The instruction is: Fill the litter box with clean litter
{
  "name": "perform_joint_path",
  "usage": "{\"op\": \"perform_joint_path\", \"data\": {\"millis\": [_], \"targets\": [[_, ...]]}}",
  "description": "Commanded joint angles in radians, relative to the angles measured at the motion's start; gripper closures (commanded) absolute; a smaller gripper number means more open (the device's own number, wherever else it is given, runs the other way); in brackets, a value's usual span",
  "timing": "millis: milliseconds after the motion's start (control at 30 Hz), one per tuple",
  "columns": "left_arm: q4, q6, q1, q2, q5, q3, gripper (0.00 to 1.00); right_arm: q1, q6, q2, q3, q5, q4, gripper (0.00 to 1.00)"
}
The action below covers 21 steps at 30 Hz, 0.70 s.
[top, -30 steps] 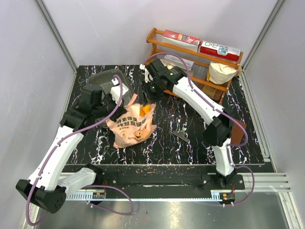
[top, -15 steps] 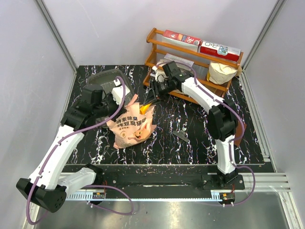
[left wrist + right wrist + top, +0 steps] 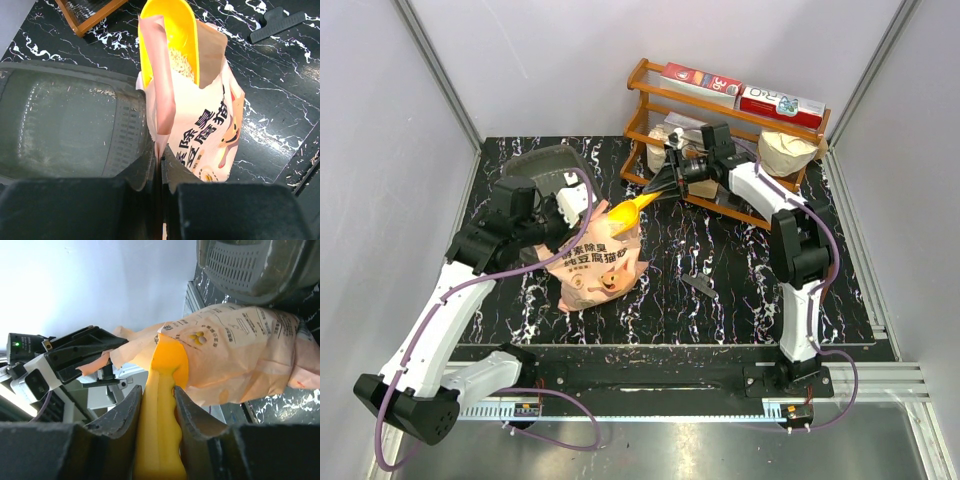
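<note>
Black marbled table [image 3: 740, 250]. Grey litter box [image 3: 60, 125] at the far left corner, just beside the pink bag [image 3: 210, 125], with a few pale specks on its floor. Left gripper [image 3: 161, 162] pressed together on the bag's torn top edge, pinching it upright. Yellow scoop [image 3: 170, 30] at the bag mouth, handle clamped between the right gripper [image 3: 156, 395] fingers. Clean litter [image 3: 181, 62]: pale granules lying in the scoop bowl.

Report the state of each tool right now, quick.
Left tool: shut on the open edge of the pink bag.
Right tool: shut on the handle of the yellow scoop, which carries litter.
</note>
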<state>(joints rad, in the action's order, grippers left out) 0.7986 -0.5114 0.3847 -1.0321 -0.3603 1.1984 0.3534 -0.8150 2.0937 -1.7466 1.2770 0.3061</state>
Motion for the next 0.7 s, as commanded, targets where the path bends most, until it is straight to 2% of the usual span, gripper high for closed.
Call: {"op": "perform_joint_path", "data": {"millis": [0,67,133,167,300,467,667], "targets": [[-0.078,0.000,0.002,0.006,-0.026,0.061,1.00,-0.033,-0.088,-0.084,0.074,0.090,-0.116,1.00],[-0.088,0.008,0.002,0.004,-0.025,0.059,1.00,-0.033,-0.287,-0.090,0.178,0.149,-0.374,1.00],[-0.090,0.013,0.002,0.001,-0.020,0.070,1.00,-0.036,-0.531,-0.092,0.243,0.183,-0.729,1.00],[-0.091,0.014,0.000,0.000,-0.020,0.076,1.00,-0.039,-0.529,-0.093,0.251,0.203,-0.737,1.00],[-0.088,0.019,0.002,-0.003,-0.017,0.093,1.00,-0.048,-0.678,-0.090,0.331,0.180,-0.977,1.00],[-0.070,-0.001,0.002,0.000,0.004,0.105,1.00,-0.073,-0.721,-0.086,0.348,0.186,-1.049,1.00],[-0.042,-0.045,0.000,0.044,0.032,0.075,1.00,-0.119,-0.664,-0.124,0.288,0.186,-0.952,1.00]]}}
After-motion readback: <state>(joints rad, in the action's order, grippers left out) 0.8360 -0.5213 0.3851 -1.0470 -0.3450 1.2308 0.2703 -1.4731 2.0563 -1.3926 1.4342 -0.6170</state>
